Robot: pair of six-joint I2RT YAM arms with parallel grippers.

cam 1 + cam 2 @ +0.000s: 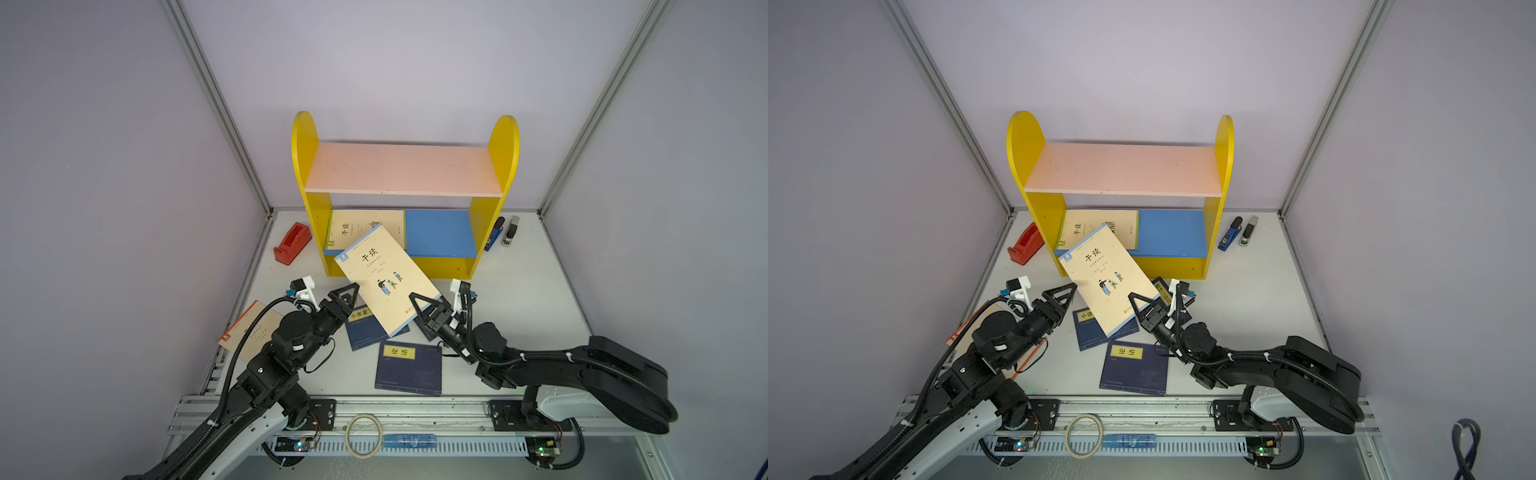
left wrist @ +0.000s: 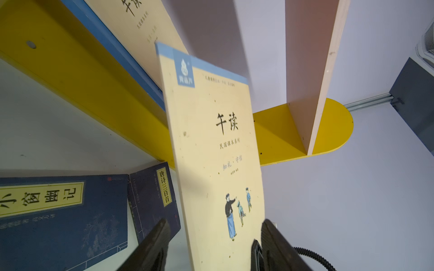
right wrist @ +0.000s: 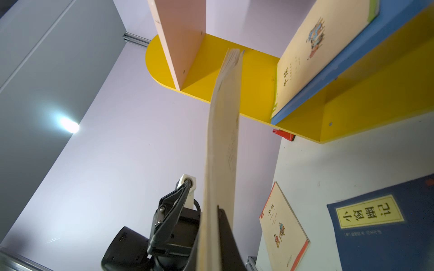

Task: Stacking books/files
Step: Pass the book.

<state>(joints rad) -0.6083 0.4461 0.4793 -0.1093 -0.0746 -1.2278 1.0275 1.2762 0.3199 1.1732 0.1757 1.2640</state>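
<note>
white tabletop [image 1: 519,311] before a yellow shelf [image 1: 496,208]: both arms reach inward; right gripper [image 1: 419,305] clamps a corner of the cream book [image 1: 384,278], tilted aloft; left gripper [image 1: 348,296] gapes astride its opposite edge.

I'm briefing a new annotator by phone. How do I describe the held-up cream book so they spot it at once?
Find the yellow bookshelf at the back of the table. In front of its lower shelf, the right gripper holds a cream book tilted off the table. Unlike the other cream books, it has a blue strip along its top edge.
</note>
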